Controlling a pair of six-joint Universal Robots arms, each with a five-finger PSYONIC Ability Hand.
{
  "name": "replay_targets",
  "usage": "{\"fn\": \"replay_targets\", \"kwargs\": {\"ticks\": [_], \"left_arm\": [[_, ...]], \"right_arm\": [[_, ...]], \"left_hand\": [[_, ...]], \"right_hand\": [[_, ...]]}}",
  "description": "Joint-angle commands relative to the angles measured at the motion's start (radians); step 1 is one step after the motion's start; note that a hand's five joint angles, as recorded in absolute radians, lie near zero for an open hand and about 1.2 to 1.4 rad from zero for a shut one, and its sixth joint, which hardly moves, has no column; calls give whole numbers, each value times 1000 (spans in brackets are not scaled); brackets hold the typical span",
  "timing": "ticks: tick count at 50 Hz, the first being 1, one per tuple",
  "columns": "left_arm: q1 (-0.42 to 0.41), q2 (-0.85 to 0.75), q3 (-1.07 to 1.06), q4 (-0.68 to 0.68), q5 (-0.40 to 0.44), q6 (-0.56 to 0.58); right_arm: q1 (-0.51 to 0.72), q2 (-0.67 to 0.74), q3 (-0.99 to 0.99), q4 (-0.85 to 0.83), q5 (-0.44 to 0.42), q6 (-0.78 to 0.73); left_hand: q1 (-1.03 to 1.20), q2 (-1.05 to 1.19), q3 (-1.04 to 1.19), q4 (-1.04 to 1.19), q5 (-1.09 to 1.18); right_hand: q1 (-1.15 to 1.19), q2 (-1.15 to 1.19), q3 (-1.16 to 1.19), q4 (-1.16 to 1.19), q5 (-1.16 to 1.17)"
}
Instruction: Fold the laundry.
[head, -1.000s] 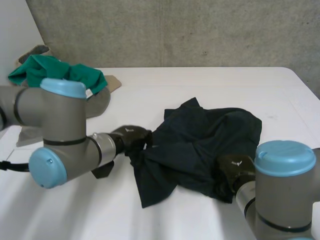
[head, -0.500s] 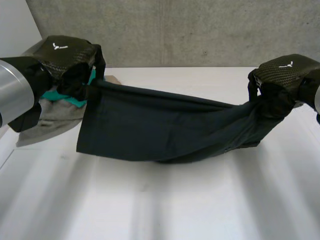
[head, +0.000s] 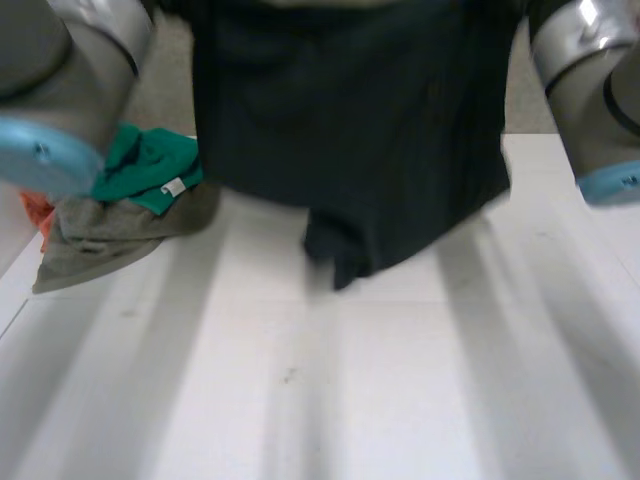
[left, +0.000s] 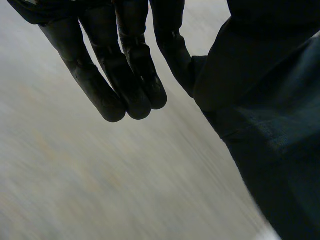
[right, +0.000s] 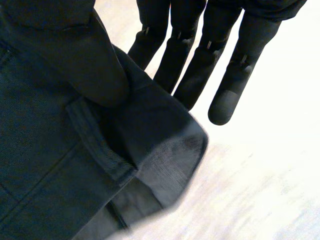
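I am holding the dark cloth (head: 350, 130) up off the table (head: 400, 400), spread between both arms, with its lowest fold dangling just above or brushing the white top; I cannot tell which.

To do this step well, I am thinking of bringing both hands down together and level. That way the hanging end is landing first and the rest is laying out flat behind it without bunching. I am also wanting the two top corners kept well apart and taut, and the drop aimed clear of the pile (head: 120, 210) of green and grey laundry near the left arm (head: 60, 90).

The left hand (left: 132, 65) is pointing sideways and slightly up with its fingers nearly straight. The cloth's edge (left: 270, 150) is sitting beside the innermost finger, and the thumb seems to be nipping it there. That is a pinch, not a full fist.

The right hand (right: 215, 50) is posed the same way, fingers straight and level or tilted slightly up. Its thumb is pressing a hemmed corner (right: 45, 150) against them, so it too is gripping the cloth by a pinch.

Both arms are raised high, the right arm (head: 590, 90) mirroring the left.
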Motion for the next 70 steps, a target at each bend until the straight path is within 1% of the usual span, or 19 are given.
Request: {"fn": "replay_targets", "kwargs": {"ticks": [1,6,9,13,20,23,24,25,27,28,29,35,42,47,50,55,58,62,70], "left_arm": [[18,29,83,83,-58,-50],[46,48,10,30,-48,-56],[60,65,-155,-7,-47,-74],[66,60,-362,-13,-36,-91],[48,-55,-636,13,28,-91],[37,-98,-665,11,38,-85],[37,-115,-670,8,38,-74],[37,-119,-670,5,36,-68],[40,-115,-670,-1,31,-56],[46,-97,-671,-4,25,-42],[49,-84,-673,-3,22,-37],[69,60,-719,23,21,-16],[60,152,-837,60,77,27],[22,160,-943,83,143,160],[0,140,-966,97,154,232],[-2,56,-963,151,128,344],[8,17,-926,174,102,357],[12,-67,-845,180,73,368],[8,-202,-699,132,57,415]], "right_arm": [[13,-36,16,-164,-29,74],[12,-43,59,-66,-91,87],[-3,-29,146,6,-164,96],[-16,7,281,89,-215,85],[-19,96,553,172,-229,-28],[-19,109,620,172,-229,-65],[-14,115,649,174,-226,-85],[-13,115,659,178,-224,-93],[-10,110,676,183,-215,-97],[-8,103,685,192,-195,-93],[-5,95,688,198,-184,-87],[-16,-40,717,258,-85,45],[-59,-157,762,336,-72,130],[-69,-178,788,376,-85,144],[-66,-171,789,375,-78,133],[-60,-135,789,368,-80,99],[-46,-117,791,349,-77,96],[-20,-74,797,275,-46,110],[20,27,773,154,-11,125]], "left_hand": [[254,201,209,202,224],[254,201,209,202,224],[254,201,209,202,224],[254,201,209,202,224],[254,201,209,202,224],[254,201,209,202,224],[254,201,209,202,224],[225,172,180,174,195],[-15,-67,-60,-66,-45],[-385,-438,-430,-437,-415],[-496,-549,-542,-548,-526],[-820,-873,-865,-871,-850],[-747,-800,-793,-799,-777],[-525,-577,-570,-576,-555],[-483,-536,-528,-534,-513],[-503,-556,-548,-554,-533],[-600,-653,-645,-651,-630],[-621,-673,-666,-672,-651],[-542,-594,-587,-593,-572]], "right_hand": [[286,221,209,203,231],[286,221,209,203,231],[286,221,209,203,231],[286,221,209,203,231],[286,221,209,203,231],[286,221,209,203,231],[-109,-175,-187,-192,-165],[-334,-400,-412,-417,-390],[-661,-727,-739,-744,-716],[-715,-780,-792,-798,-770],[-721,-787,-799,-804,-776],[-777,-843,-855,-860,-832],[-701,-767,-779,-784,-756],[-505,-570,-582,-587,-560],[-463,-529,-541,-546,-518],[-515,-581,-593,-598,-571],[-560,-625,-637,-643,-615],[-551,-617,-629,-634,-606],[-510,-575,-588,-593,-565]]}}
